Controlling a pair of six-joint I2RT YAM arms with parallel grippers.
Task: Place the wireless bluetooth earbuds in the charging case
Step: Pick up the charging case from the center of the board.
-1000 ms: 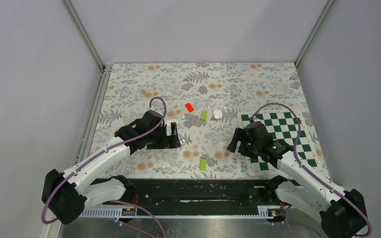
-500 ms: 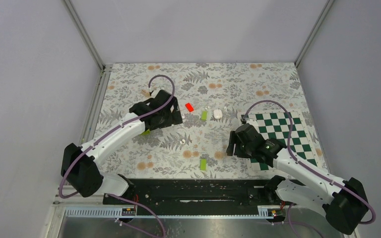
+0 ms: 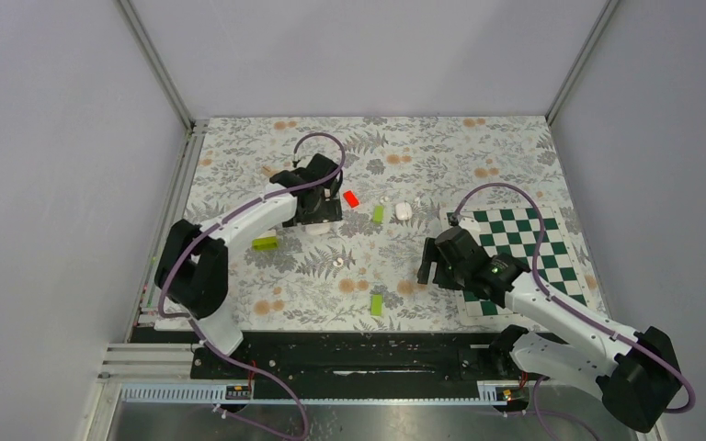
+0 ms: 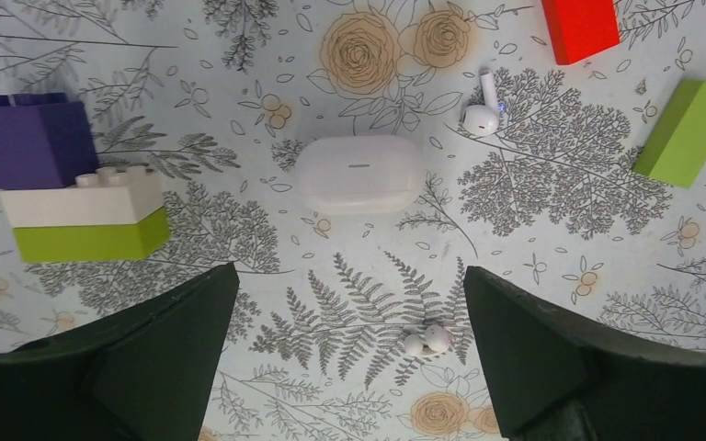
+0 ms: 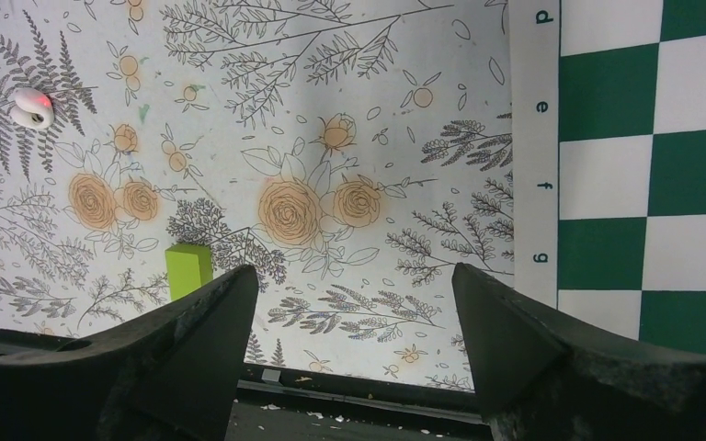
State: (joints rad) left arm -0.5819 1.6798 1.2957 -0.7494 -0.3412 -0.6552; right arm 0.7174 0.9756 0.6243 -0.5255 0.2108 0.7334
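Note:
The white charging case (image 4: pixel 358 175) lies closed on the floral mat, just beyond my left fingers. One white earbud (image 4: pixel 481 115) with a stem lies to its right. A second earbud (image 4: pixel 427 340) lies nearer, between my left fingers; it also shows in the top view (image 3: pixel 338 262) and the right wrist view (image 5: pixel 32 106). My left gripper (image 4: pixel 349 367) is open and empty above the mat, over the case in the top view (image 3: pixel 317 207). My right gripper (image 5: pixel 354 349) is open and empty, low near the mat's front edge (image 3: pixel 429 266).
A red block (image 4: pixel 579 28) and a green block (image 4: pixel 687 129) lie right of the case. A purple, white and green block stack (image 4: pixel 74 179) stands left of it. Another white rounded piece (image 3: pixel 404 210) lies by the checkered board (image 3: pixel 524 257). A green block (image 5: pixel 188 269) lies near the front.
My left arm has moved straight farther back, over the case. My right gripper has shifted only slightly left.

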